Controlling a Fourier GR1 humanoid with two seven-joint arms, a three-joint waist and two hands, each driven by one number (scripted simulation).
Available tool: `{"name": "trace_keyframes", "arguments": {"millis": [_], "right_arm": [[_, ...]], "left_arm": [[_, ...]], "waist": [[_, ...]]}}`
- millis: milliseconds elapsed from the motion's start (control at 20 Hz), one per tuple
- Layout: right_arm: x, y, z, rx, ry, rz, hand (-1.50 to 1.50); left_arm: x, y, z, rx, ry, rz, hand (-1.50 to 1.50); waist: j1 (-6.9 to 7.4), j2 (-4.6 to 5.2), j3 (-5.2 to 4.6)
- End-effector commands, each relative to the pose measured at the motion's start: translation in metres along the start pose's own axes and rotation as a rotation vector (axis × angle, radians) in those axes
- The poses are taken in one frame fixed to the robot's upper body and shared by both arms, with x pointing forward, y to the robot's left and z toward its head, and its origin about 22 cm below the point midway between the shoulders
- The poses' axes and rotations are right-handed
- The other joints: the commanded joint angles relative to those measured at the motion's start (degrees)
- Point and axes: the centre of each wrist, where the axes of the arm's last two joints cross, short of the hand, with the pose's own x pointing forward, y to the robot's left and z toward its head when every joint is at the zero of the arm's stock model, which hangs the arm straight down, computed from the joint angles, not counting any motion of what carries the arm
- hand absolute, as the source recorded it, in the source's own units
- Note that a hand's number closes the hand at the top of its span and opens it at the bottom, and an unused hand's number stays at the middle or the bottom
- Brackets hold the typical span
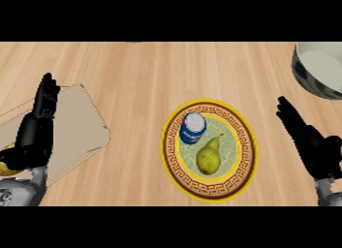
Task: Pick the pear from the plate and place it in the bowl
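A yellow-green pear [208, 156] lies on a round plate [243, 160] with a yellow and brown patterned rim, near the counter's middle. A grey bowl [326, 69] with a pale inside stands at the far right, cut off by the view's edge. My right hand [314, 144] is open to the right of the plate, fingers straight and pointing up-left, apart from the pear. At the left my left hand [36, 131] rests open over a board, fingers up.
A blue and white can [193, 128] lies on the plate just above the pear. A tan cutting board [73, 126] lies at the left under my left arm. A yellow fruit [2, 164] peeks out beside my left wrist.
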Motion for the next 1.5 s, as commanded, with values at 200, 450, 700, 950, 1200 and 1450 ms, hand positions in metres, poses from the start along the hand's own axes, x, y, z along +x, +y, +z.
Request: {"name": "trace_keyframes", "arguments": {"millis": [200,450,700,950,1200,1450], "right_arm": [[0.095,0.13,-0.041,0.26,-0.14,-0.447,-1.5],[0.085,0.149,-0.045,-0.185,-0.191,-0.065,-1.5],[0.128,0.215,-0.023,-0.126,-0.233,0.062,-1.5],[0.166,0.174,-0.033,-0.11,-0.087,0.357,-1.5],[0.214,0.15,-0.026,-0.084,0.077,0.511,-1.5],[0.229,0.143,-0.03,0.154,0.254,0.678,-1.5]], "left_arm": [[0.016,0.02,-0.036,0.005,-0.023,0.097,0.0],[0.017,0.028,-0.037,-0.01,0.042,0.144,0.0],[0.011,0.061,-0.037,-0.009,0.065,0.156,0.0],[0.013,0.056,-0.041,0.023,0.094,0.164,0.0],[0.003,0.066,-0.033,0.006,0.093,0.144,0.0],[0.01,0.068,-0.043,0.036,0.069,0.139,0.0]], "waist": [[3.41,-0.94,0.65],[1.11,-2.22,0.34],[-0.28,-2.47,0.46],[-1.77,-2.81,0.5],[-1.85,-2.73,0.52],[-1.58,-2.43,0.51]]}}
